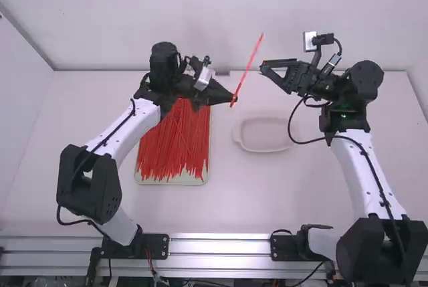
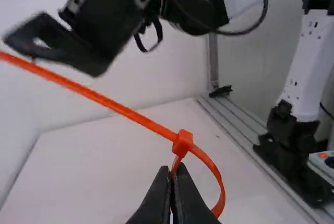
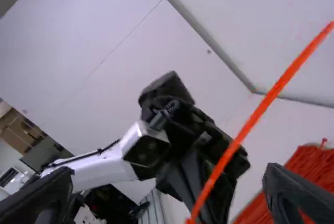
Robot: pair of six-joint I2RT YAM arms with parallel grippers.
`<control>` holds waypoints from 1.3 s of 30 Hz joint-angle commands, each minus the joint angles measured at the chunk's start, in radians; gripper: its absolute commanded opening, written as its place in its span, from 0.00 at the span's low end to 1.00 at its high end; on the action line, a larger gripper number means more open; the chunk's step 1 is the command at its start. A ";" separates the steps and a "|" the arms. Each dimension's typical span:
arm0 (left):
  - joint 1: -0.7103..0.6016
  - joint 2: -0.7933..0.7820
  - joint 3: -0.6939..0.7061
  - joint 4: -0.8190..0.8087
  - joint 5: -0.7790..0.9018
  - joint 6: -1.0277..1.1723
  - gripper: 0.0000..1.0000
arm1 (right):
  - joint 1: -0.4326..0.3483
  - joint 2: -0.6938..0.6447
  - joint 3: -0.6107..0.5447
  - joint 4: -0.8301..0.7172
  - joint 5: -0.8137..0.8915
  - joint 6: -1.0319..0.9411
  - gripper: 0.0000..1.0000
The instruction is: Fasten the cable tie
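High view: the left arm reaches up the white tabletop (image 1: 80,100) and its left pincer (image 1: 227,94) is closed on one red cable tie (image 1: 247,66), held in the air above the surface. The tie's long strap slants up and away from the pincer toward the back wall. The right arm comes in from the other side. Its right pincer (image 1: 266,67) is open and sits just beside the strap, about halfway along it, with its fingertips pointing toward the left arm.

In the left wrist view, the two black fingers (image 2: 159,198) are pressed together on the strap just below the tie's square head (image 2: 182,141). The strap already passes through the head. On one side a small loop (image 2: 218,192) curves round and back toward the fingers. On the other side the free tail runs off in a straight line under the right pincer, which hangs close above it.

In the right wrist view, the right arm's own fingers (image 3: 297,195) stand wide apart and the orange-red strap crosses the gap between them; I cannot see it touching either one.

Below the left pincer, a pale tray (image 1: 170,178) holds a thick pile of red ties (image 1: 172,143). An oval white dish (image 1: 239,136) lies beside the tray, between the two arms.
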 commanded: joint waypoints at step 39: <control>-0.028 0.011 -0.001 0.436 -0.079 -0.518 0.02 | 0.151 -0.022 0.027 -0.121 0.123 -0.158 0.33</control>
